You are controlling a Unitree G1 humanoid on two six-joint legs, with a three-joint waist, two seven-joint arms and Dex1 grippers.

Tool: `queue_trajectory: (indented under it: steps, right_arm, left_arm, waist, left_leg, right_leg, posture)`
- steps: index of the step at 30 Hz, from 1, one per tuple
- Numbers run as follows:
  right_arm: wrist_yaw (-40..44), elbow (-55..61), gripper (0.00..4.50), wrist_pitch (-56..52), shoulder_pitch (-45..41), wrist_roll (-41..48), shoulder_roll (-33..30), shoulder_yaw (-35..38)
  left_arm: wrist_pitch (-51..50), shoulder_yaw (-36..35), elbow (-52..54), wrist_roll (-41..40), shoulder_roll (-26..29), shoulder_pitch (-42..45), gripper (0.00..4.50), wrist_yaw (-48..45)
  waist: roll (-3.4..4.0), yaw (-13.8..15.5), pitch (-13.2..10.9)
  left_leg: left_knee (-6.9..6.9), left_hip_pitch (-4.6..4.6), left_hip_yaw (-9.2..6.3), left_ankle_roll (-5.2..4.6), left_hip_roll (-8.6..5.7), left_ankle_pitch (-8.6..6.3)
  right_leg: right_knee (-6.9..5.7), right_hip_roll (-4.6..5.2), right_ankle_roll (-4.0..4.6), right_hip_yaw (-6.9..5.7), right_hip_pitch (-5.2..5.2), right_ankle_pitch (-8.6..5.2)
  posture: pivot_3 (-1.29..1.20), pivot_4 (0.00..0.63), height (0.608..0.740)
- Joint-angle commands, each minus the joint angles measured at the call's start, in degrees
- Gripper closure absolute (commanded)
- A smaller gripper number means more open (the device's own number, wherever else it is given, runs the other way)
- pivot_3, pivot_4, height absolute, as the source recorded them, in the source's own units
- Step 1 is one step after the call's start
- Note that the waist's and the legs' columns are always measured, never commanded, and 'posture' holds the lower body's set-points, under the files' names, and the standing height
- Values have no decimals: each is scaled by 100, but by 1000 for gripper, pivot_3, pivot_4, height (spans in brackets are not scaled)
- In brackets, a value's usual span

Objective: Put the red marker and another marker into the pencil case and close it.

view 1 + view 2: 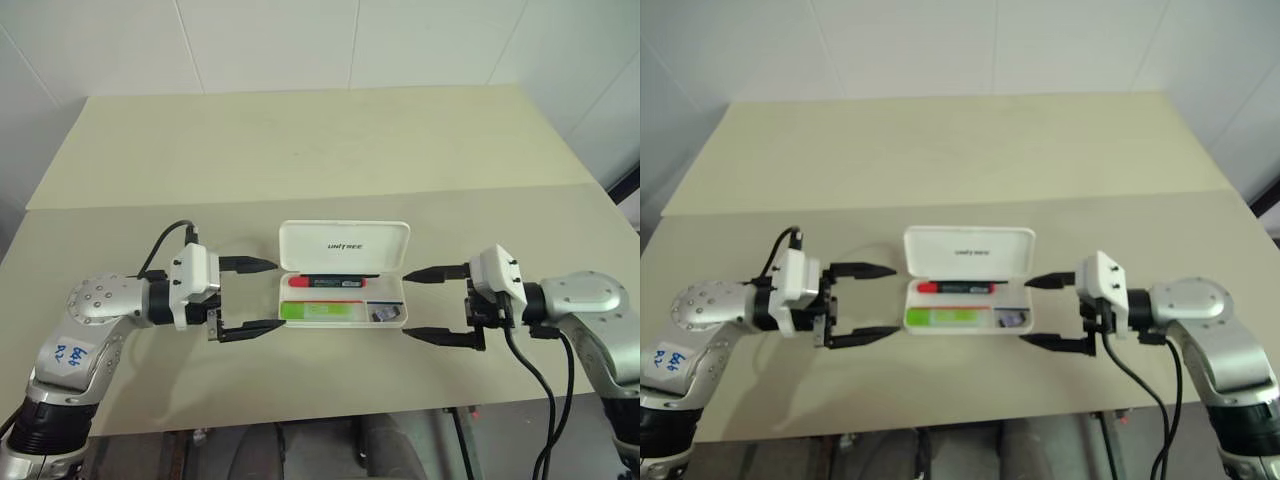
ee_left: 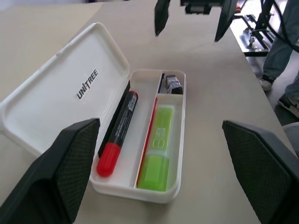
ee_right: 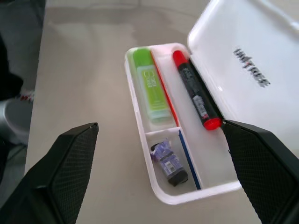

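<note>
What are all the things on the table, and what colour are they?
pencil case: one, white, open, middle of the table.
red marker: one, black with red end, in the case's compartment nearest the lid.
green marker: one, lime green, in the case's front compartment.
small object: one, dark grey, in the case's small corner compartment.
person's legs: blue trousers, beside the table.
left claw: black, open, left of the case.
right claw: black, open, right of the case.

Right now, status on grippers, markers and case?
Left gripper and right gripper open, flanking the pencil case. Red marker and green marker inside. Lid up, not yet closed. Nothing in the way.
</note>
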State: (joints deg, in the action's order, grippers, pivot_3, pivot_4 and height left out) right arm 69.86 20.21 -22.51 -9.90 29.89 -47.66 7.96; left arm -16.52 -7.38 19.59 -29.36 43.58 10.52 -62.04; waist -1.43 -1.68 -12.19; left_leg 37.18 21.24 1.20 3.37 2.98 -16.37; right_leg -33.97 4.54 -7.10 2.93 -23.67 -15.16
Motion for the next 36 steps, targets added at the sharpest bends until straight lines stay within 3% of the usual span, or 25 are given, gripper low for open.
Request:
queue_trajectory:
  steps: [1,10,19,31,36]
  right_arm:
    - [-326,441,0,-157,138,326,-107,569]
    - [-640,613,0,-167,219,409,-96,676]
    - [-796,565,0,-73,20,301,-32,418]
    - [-1055,624,0,-14,-173,272,67,185]
    - [-1118,627,0,-6,-197,272,88,156]
  left_arm:
    - [195,-306,1,-175,45,-170,1250,-131]
    - [596,-391,-520,-57,-68,-134,4436,-227]
    - [470,-417,-1459,281,-480,260,4475,738]
    - [186,418,-2476,1095,-1078,1313,4475,1512]
    - [94,740,-2699,1229,-1375,1769,4475,1471]
  waist:
    - [-1,-15,0]
    - [-4,-3,0]
    - [-5,2,0]
    - [-9,27,2]
    - [-12,6,3]
  left_leg:
    - [0,-2,2,0,1,0]
    - [9,-2,9,-4,1,3]
    - [4,-2,10,-4,0,3]
    - [4,2,10,-4,-1,2]
    - [3,4,10,-4,-2,2]
  right_leg:
    - [-1,0,2,2,0,-1]
    - [8,0,7,11,2,-4]
    - [7,-1,1,12,1,0]
    - [8,0,-17,12,1,9]
    - [9,-1,-92,11,0,51]
  posture:
    - [0,150,740]
    - [0,150,740]
    - [0,150,740]
    - [0,150,740]
    - [0,150,740]
